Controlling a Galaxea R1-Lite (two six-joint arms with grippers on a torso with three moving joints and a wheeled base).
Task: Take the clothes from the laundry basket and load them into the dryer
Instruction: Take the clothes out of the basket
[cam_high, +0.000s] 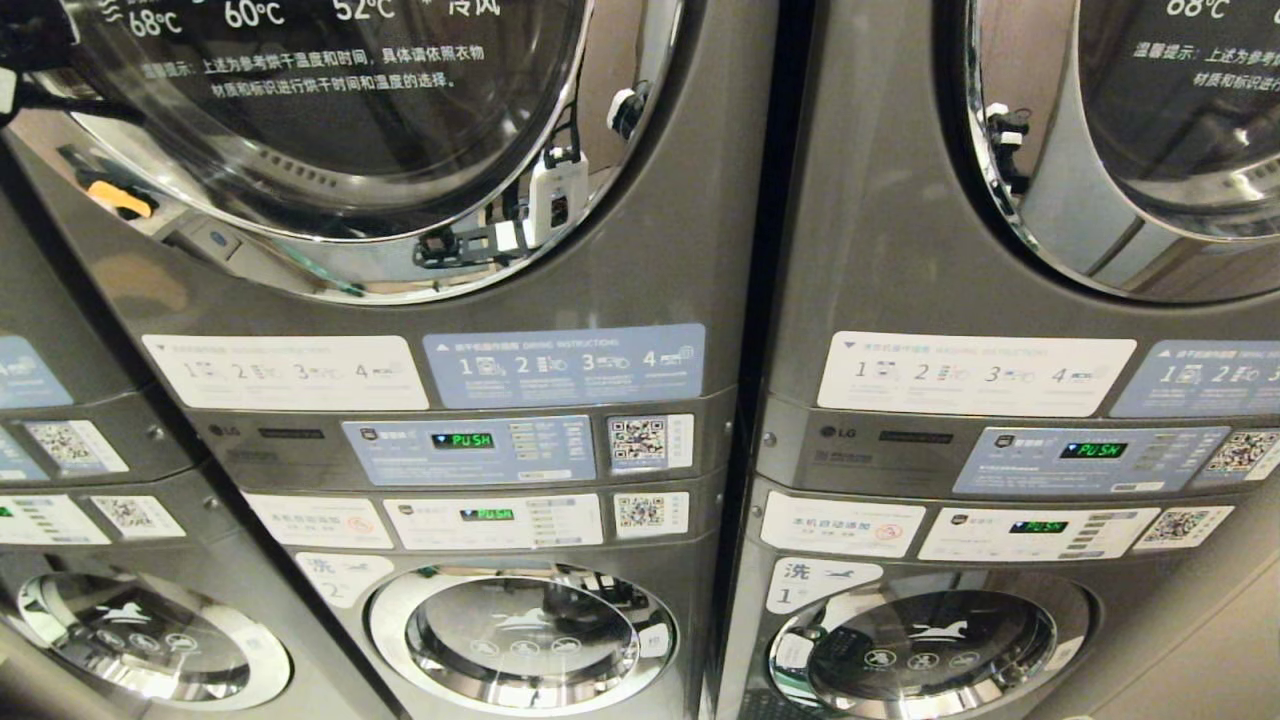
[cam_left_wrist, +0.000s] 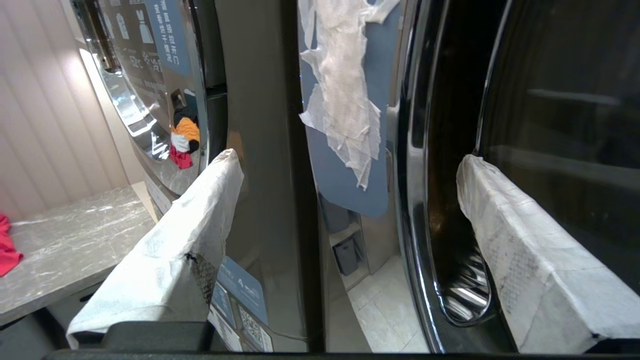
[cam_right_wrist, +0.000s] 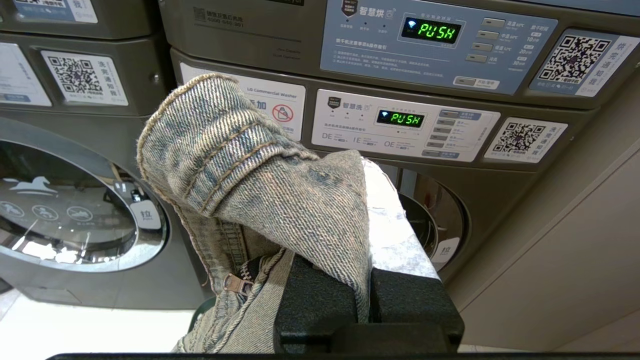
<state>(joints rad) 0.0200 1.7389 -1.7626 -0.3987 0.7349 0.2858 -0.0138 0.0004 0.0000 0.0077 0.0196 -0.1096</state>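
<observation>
Denim jeans (cam_right_wrist: 260, 200) fill the lower middle of the right wrist view, nearest of all; the right gripper (cam_right_wrist: 369, 295) is clamped on a fold of them, its black jaws pressed together low in the frame with the waistband and zipper draped over and beside them. Behind the jeans stand the grey stacked machines, the largest things anywhere: in the head view two columns fill the frame, with the upper dryer door (cam_high: 330, 130) at top left, another at top right, control panels (cam_high: 470, 450) showing green "PUSH" across the middle, and washer doors (cam_high: 520, 640) along the bottom. Only a bit of one arm shows in the head view, at the top left corner.

The left gripper (cam_left_wrist: 350, 165) stands wide open and empty, its two white-wrapped fingers (cam_left_wrist: 175, 250) spread to either side of the seam between two machines, one finger near a chrome door rim (cam_left_wrist: 415, 200). At the left edge of that view is a marble table (cam_left_wrist: 75, 240) with a red cloth (cam_left_wrist: 7, 245) on it.

The laundry basket is in no view. To load well, I judge that the dryer door must swing fully clear first, with the jeans lifted high so no leg trails on the rim.
</observation>
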